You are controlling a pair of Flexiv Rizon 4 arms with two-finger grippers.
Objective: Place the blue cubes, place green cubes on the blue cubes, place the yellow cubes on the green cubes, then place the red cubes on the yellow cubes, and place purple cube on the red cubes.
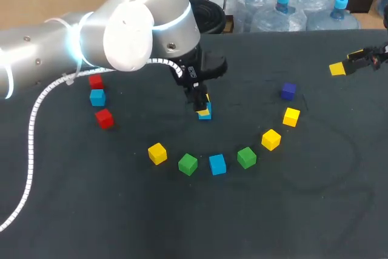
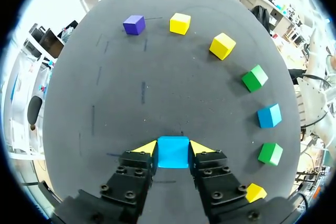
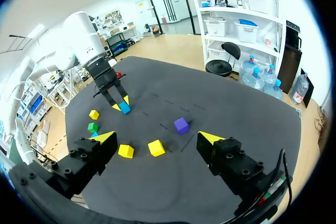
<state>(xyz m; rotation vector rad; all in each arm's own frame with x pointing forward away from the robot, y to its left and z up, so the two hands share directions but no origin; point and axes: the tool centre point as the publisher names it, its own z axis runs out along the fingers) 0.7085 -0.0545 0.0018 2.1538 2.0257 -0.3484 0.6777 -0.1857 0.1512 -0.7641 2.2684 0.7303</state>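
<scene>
Like overhead, wrist view shows left jaws gripping blue cube.

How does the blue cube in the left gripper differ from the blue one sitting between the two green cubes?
The gripped blue cube is pinched by the left gripper; the arc blue cube lies free, touched by nothing. The gripped blue cube stands alone near the middle of the table; the arc blue cube sits in a curved row between two green cubes. Both look alike in colour and size.
</scene>
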